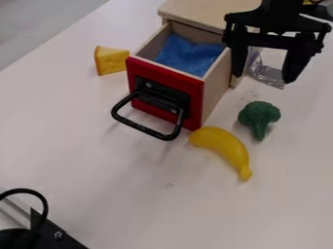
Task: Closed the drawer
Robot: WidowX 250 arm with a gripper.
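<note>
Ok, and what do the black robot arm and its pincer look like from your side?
The robot arm is matte black. It ends in a black two-fingered pincer: a wide crosspiece with rounded, lobed ends, and below it two thick black fingers that narrow towards their tips. Their surfaces look plain, without markings.

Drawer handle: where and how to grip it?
Middle of the handle's outer bar, from above, one finger inside the loop, one outside. The bar stands out from the red drawer front with an open gap behind it, so a finger should fit. The gripper is already open.
</note>
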